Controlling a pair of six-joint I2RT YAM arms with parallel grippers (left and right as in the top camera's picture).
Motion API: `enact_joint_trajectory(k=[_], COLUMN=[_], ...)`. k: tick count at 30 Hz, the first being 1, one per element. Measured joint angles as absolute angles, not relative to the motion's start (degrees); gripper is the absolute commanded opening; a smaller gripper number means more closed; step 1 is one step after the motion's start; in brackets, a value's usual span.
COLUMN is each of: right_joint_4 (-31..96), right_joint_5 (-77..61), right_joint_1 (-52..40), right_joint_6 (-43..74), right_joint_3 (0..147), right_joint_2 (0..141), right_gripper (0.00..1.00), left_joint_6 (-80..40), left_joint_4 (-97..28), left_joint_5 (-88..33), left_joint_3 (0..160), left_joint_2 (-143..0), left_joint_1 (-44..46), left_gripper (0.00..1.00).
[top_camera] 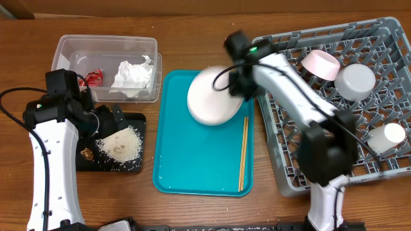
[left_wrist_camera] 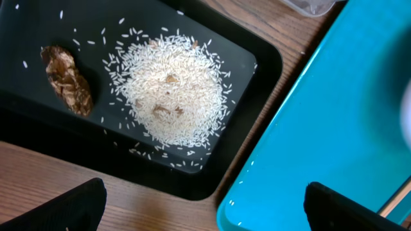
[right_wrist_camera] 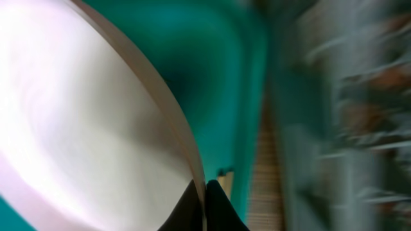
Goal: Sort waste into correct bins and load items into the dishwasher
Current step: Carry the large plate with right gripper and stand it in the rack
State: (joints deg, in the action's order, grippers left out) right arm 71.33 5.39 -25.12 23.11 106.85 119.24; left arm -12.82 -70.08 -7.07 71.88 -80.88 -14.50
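Observation:
My right gripper (top_camera: 239, 85) is shut on the rim of the round white-pink plate (top_camera: 215, 96) and holds it tilted above the teal tray; in the right wrist view the fingers (right_wrist_camera: 204, 205) pinch the plate's edge (right_wrist_camera: 96, 109). The two wooden chopsticks (top_camera: 243, 154) lie on the teal tray. A pink bowl (top_camera: 321, 64), a grey-white bowl (top_camera: 355, 81) and a white cup (top_camera: 387, 136) sit in the grey dish rack (top_camera: 289, 167). The clear tub (top_camera: 106, 46) holds the snack wrapper (top_camera: 95, 77) and the napkin (top_camera: 133, 75). The black tray (left_wrist_camera: 244, 58) holds rice (left_wrist_camera: 170, 86) and the brown lump (left_wrist_camera: 67, 80). My left gripper (left_wrist_camera: 202, 208) is open and empty.
The teal serving tray (top_camera: 192, 167) lies in the middle between the black tray (top_camera: 137, 122) and the rack. The left arm (top_camera: 54, 141) stands over the black tray's left side. The right arm (top_camera: 302, 102) stretches across the rack's left part.

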Motion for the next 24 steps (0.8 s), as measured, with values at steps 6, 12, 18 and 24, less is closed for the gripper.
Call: enact_joint_trajectory(k=[6, 12, 18, 24], right_joint_4=[67.4, 66.8, 66.8, 64.1], right_joint_5=[28.9, 53.1, 57.9, 56.9], right_joint_1=[-23.5, -20.4, -17.1, -16.5], right_joint_6=[22.3, 22.2, 22.9, 24.8], right_joint_3=[110.3, 111.3, 107.1, 99.0], right_joint_2=[104.0, 100.2, 102.5, 102.7], right_gripper=[0.04, 0.04, 0.04, 0.04], left_joint_6=[-12.8, -12.8, -12.8, -12.8], left_joint_4=[-70.1, -70.1, -70.1, -70.1], left_joint_5=[-7.0, -7.1, -7.1, -7.1], left_joint_3=[71.9, 71.9, 71.9, 71.9], left_joint_2=[-80.9, -80.9, -80.9, -80.9], left_joint_1=[-14.5, -14.5, -14.5, -14.5], left_gripper=[1.00, 1.00, 1.00, 1.00])
